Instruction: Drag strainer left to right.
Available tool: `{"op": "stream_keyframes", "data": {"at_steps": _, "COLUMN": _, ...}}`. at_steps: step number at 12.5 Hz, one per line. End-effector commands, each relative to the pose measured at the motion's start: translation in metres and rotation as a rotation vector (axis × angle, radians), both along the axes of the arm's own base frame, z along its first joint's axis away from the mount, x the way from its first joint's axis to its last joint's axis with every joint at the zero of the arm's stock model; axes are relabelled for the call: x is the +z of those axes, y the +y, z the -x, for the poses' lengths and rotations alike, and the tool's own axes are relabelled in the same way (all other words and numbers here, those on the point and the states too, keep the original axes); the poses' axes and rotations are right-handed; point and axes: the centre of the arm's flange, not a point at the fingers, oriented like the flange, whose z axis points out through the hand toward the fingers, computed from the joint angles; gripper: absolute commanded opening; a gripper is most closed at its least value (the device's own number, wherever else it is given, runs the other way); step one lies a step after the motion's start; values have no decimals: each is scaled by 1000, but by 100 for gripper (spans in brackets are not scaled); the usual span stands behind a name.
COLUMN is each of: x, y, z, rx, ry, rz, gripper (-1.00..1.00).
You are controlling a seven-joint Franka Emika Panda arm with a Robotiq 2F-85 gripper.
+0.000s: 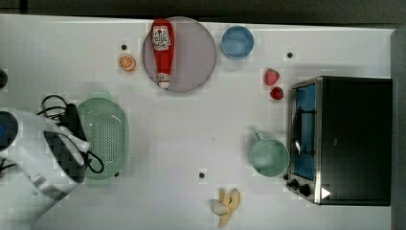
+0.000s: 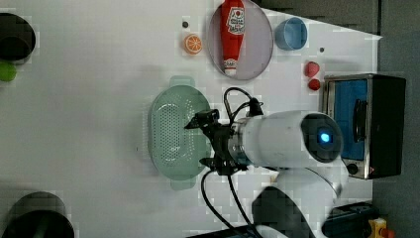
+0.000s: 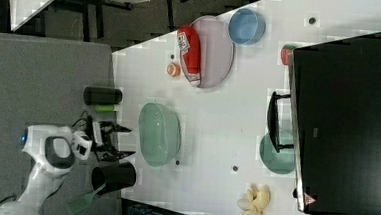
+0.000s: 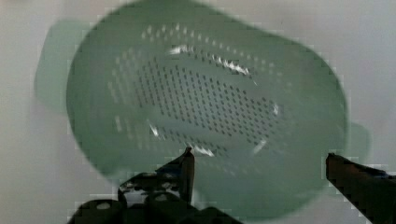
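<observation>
The strainer (image 1: pixel 107 134) is a pale mint-green oval colander with a hole-dotted bottom, resting on the white table at the top view's left. It also appears in the left view as the strainer (image 2: pixel 173 131), in the right view as the strainer (image 3: pixel 159 134), and in the wrist view as the strainer (image 4: pixel 205 102). My gripper (image 2: pixel 198 144) hovers open over the strainer's rim on the left view's right side, nothing between its black fingers. The right view has the gripper (image 3: pixel 128 142) just off the strainer's side. In the wrist view the gripper (image 4: pixel 259 156) spreads its fingertips wide over the near wall.
A grey plate (image 1: pixel 191 57) carries a ketchup bottle (image 1: pixel 163 50); an orange slice (image 1: pixel 127 62) and a blue bowl (image 1: pixel 237 42) flank it. A mint cup (image 1: pixel 270 157), two strawberries (image 1: pixel 272 76) and a toaster oven (image 1: pixel 344 139) stand at the top view's right. Banana pieces (image 1: pixel 227 206) lie near the front edge.
</observation>
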Motion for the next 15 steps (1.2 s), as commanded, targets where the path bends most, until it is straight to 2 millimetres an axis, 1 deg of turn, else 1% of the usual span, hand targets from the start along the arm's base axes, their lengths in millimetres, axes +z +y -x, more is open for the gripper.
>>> {"op": "stream_keyframes", "data": {"at_steps": 1, "x": -45, "y": 0, "z": -9, "rx": -264, "ry": -23, "rz": 14, "gripper": 100}}
{"op": "stream_keyframes", "data": {"at_steps": 3, "x": -75, "y": 0, "z": -11, "rx": -237, "ry": -28, "rz": -3, "gripper": 100}}
{"op": "stream_keyframes", "data": {"at_steps": 5, "x": -97, "y": -2, "z": -14, "rx": -253, "ry": -17, "rz": -28, "gripper": 100}}
{"op": "stream_keyframes", "data": {"at_steps": 6, "x": -106, "y": -7, "z": -15, "rx": -260, "ry": -8, "rz": -21, "gripper": 100}}
{"op": "stream_keyframes", "data": {"at_steps": 8, "x": -122, "y": -24, "z": -21, "rx": -262, "ry": -8, "rz": 14, "gripper": 100}}
{"op": "stream_keyframes", "data": {"at_steps": 12, "x": -139, "y": -46, "z": -25, "rx": -281, "ry": -4, "rz": 45, "gripper": 100}}
{"op": "stream_keyframes", "data": {"at_steps": 15, "x": -140, "y": -63, "z": -31, "rx": -303, "ry": -22, "rz": 51, "gripper": 100}}
